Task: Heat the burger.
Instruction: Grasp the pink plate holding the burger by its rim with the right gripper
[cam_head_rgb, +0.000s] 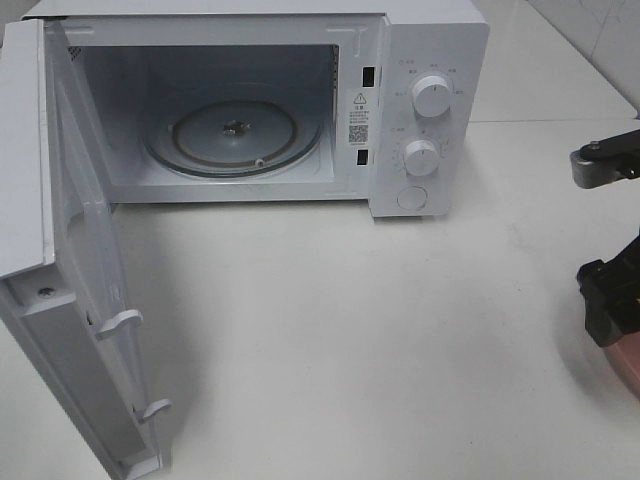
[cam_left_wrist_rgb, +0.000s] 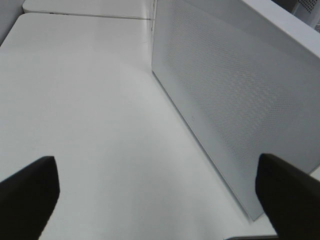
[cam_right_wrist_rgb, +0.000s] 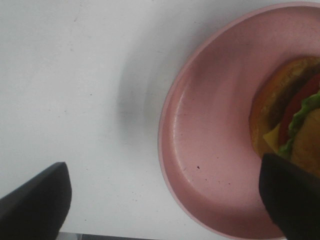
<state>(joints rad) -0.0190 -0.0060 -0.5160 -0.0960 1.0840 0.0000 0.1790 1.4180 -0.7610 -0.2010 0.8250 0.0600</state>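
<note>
My right claw (cam_right_wrist_rgb: 162, 200) gapes wide, grasping nothing, above the round pink plate (cam_right_wrist_rgb: 210, 150). The glossy-bunned burger (cam_right_wrist_rgb: 292, 115) lies on that plate, cut off by the frame edge. My left claw (cam_left_wrist_rgb: 159, 195) is spread empty beside the white microwave (cam_left_wrist_rgb: 225, 100). Only the high view shows its open door (cam_head_rgb: 60, 300) and glass turntable (cam_head_rgb: 235, 130); the burger is hidden there.

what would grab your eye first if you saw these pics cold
The white microwave at the back of the white table stands out first: its door is swung wide open to the left and its glass turntable is bare. Next is the colour in the right wrist view, where the burger sits on a pink plate, with the right tool open over the plate.
</note>
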